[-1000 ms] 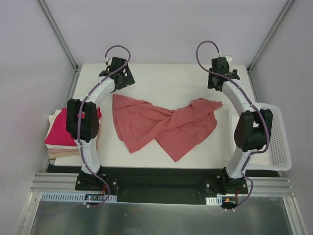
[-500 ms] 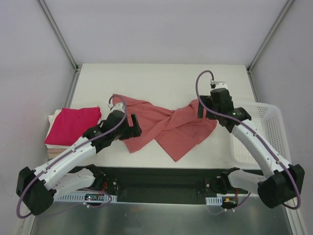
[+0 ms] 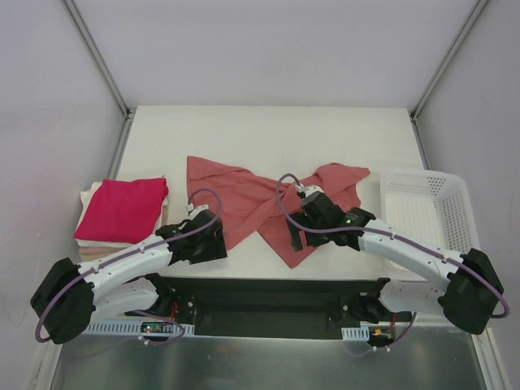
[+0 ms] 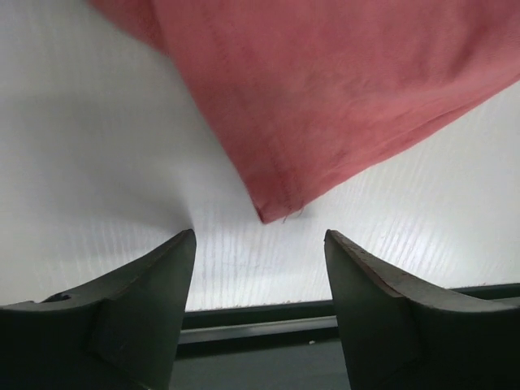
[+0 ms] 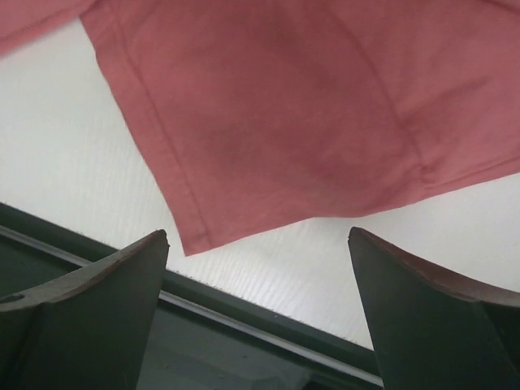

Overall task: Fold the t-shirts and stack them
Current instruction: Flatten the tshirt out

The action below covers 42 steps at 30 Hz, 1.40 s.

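A salmon t-shirt (image 3: 264,203) lies twisted and spread across the middle of the table. My left gripper (image 3: 213,244) hovers low at its near left corner (image 4: 276,213), open (image 4: 260,236), nothing between the fingers. My right gripper (image 3: 294,236) hangs over the shirt's near bottom corner (image 5: 191,242), wide open (image 5: 258,234) and empty. At the left edge a magenta-red folded t-shirt (image 3: 122,207) tops a stack of cream folded ones (image 3: 96,250).
A white mesh basket (image 3: 424,213) sits at the table's right edge. The black near rim of the table (image 3: 268,286) runs just below both grippers. Bare white tabletop (image 3: 268,134) stretches behind the shirt.
Both arms swung from the far side down to the shirt's near edge. The left jaws have narrowed a little; the right jaws have widened. The shirt has not moved.
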Available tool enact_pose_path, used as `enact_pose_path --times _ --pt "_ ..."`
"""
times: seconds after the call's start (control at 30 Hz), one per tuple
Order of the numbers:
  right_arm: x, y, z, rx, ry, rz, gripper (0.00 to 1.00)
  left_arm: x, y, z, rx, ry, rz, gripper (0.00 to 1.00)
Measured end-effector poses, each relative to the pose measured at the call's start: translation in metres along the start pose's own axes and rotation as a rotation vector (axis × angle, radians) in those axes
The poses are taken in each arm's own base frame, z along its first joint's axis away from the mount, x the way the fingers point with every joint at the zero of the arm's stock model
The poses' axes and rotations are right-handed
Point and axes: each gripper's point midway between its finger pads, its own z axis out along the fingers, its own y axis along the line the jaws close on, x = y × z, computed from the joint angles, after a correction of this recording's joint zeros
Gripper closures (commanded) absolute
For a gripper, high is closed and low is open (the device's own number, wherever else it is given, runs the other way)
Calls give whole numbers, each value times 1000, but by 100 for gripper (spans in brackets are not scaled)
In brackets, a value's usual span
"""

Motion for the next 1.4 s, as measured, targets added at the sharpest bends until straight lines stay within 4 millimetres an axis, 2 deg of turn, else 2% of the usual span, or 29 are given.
enact_pose_path --times 0.07,0.1,0.17,0.2,0.23,0.43,0.57,0.63,0.7,0.73,0.77,0.8,0.83,0.9,1.03,1.13,1.2,1.27,1.37,1.4 --pt "9 9 5 -6 30 -16 3 -4 -6 4 3 0 -3 53" --pt "12 13 7 -7 42 -17 3 -5 -9 7 -1 3 0 65" --pt "17 19 11 -13 56 -14 3 -9 -15 12 -4 6 3 77" --pt "19 22 13 -22 60 -13 3 -11 -17 15 -8 7 8 93" --pt "22 26 14 -30 67 -16 3 -12 -18 16 -14 10 12 100" --pt "50 56 25 -79 147 -79 1 -23 -25 22 -35 -8 27 100" --pt "66 65 37 -81 200 -87 8 -41 -32 14 -23 -74 37 100" --pt "71 66 45 -66 221 -81 18 -61 -40 1 8 -138 31 100" --pt "69 68 48 -53 216 -69 30 -84 -49 -14 44 -204 8 100" --pt "68 67 49 -38 217 -63 45 -98 -52 -23 59 -242 -5 100" --pt "67 66 51 -24 217 -57 53 -113 -54 -32 70 -283 -21 100" --pt "66 63 53 1 208 -48 73 -126 -55 -39 80 -315 -36 100" --pt "65 61 53 17 207 -45 84 -138 -55 -46 88 -346 -51 100" --pt "64 55 55 57 199 -32 100 -159 -53 -58 90 -394 -76 100" --pt "61 39 52 146 165 -2 99 -188 -53 -80 93 -458 -82 100" --pt "57 14 31 235 120 -10 100 -213 -66 -110 132 -527 -59 100" --pt "41 -1 5 269 36 -2 99 -236 -82 -144 183 -605 -41 100" --pt "16 -15 -31 285 -90 23 99 -254 -95 -178 230 -678 -24 100" --pt "-31 -34 -99 291 -318 96 99 -277 -110 -232 293 -790 0 100" --pt "-49 -45 -130 296 -419 137 99 -286 -114 -257 317 -846 2 100"
